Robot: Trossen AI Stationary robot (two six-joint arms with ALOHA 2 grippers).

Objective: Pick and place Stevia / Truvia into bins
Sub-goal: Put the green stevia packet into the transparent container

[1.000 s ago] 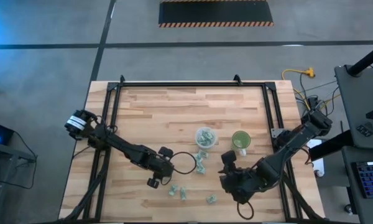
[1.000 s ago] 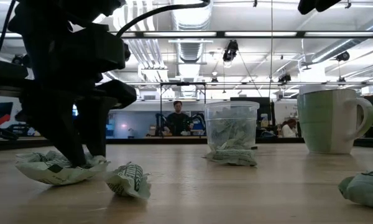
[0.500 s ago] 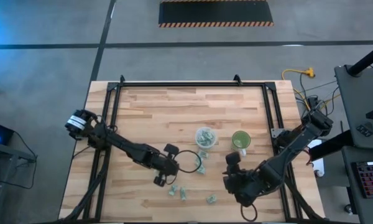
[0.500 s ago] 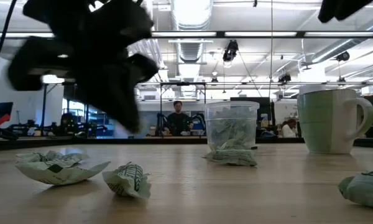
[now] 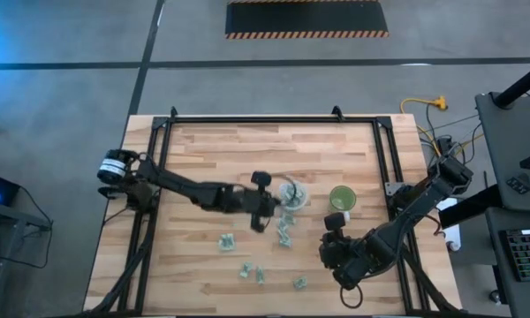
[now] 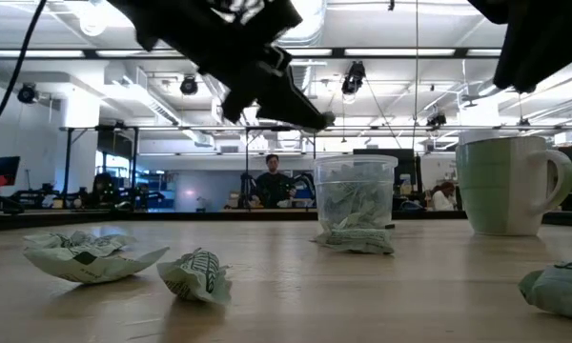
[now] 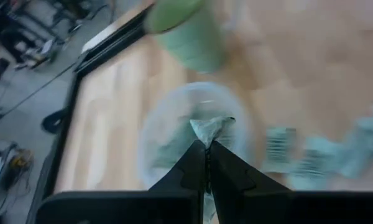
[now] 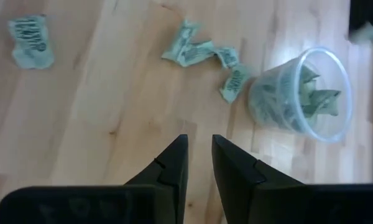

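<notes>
A clear plastic cup [image 5: 291,193] [image 6: 356,195] with several sachets inside stands mid-table, and a green cup [image 5: 342,200] [image 6: 505,184] stands to its right. Loose pale green sachets lie on the wood: one by the clear cup's foot [image 5: 285,231], others nearer the near edge [image 5: 225,239] [image 5: 246,271] [image 5: 299,282]. My left gripper [image 5: 274,203] [image 7: 206,144] hovers just left of and over the clear cup [image 7: 196,130], shut on a sachet. My right gripper [image 5: 333,223] [image 8: 199,146] waits near the green cup, fingers a little apart and holding nothing. My left gripper pinches one crumpled sachet between its two fingers. The sachet's free end [image 7: 206,127] sticks out just past the fingertips. In the low view the fingers [image 6: 305,112] slant down toward the table's right. The sachet is lifted clear, above the clear cup's mouth.
A black frame [image 5: 159,141] runs along the table's left, far and right edges. In the right wrist view the clear cup [image 8: 300,93] and a cluster of sachets [image 8: 199,53] lie ahead of the fingers. Bare wood covers the far half [image 5: 247,146].
My left gripper rose from the sachets near the table's near edge, where its fingers stood down on the wood, and swung up toward the far right to the clear cup, carrying a sachet. A sachet it had covered now shows on the table.
</notes>
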